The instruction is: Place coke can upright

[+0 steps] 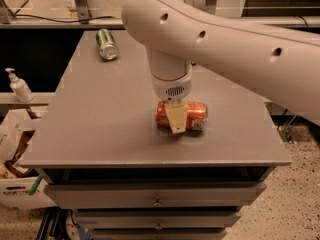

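The white arm fills the upper right of your frame and bends down to the middle of the grey table, which takes up most of the picture above a stack of drawers along the bottom. Your biggest risk, as I judge it, comes from the can's round side. The coke can lies flat just right of centre, with its long axis running left to right, so a grip that sits off its middle could let it roll or swing as you lift. A tilted release would then leave it toppling back onto its side. The table's right and near edges are not far from it, so a can that rolls free could go over either one. A hard squeeze may also crush the thin wall. The gripper hangs straight down from the wrist, right on top of the can, and its lower end covers the left-of-middle part of the can's near side. The can therefore lies crosswise beneath it, with more of the can showing on the right than on the left. You cannot tell from this view whether the jaws are apart or clamped on the can. A green can lies well apart at the upper left of the table, and a soap bottle stands off the table at the left edge.
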`<control>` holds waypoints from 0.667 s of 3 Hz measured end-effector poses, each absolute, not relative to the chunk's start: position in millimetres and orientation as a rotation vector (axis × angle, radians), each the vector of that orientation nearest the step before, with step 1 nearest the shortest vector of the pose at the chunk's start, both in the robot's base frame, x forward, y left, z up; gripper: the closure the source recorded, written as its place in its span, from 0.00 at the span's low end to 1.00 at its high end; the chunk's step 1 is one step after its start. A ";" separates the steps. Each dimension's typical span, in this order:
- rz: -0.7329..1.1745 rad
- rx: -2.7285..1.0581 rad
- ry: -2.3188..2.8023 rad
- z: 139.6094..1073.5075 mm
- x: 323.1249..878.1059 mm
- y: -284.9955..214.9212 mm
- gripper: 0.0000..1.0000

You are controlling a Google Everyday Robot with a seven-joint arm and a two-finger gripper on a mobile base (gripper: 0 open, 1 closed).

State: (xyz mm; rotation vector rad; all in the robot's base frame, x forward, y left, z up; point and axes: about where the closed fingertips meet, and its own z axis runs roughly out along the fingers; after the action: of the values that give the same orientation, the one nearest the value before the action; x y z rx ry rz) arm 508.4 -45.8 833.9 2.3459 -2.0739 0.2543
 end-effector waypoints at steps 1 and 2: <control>0.255 2.360 -2.095 843.6 507.8 -43.2 0.62; 0.261 2.390 -2.120 856.5 508.1 -38.0 0.86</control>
State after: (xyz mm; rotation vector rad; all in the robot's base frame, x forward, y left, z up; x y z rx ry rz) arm 508.1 -38.0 856.5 2.3898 -2.1202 0.2605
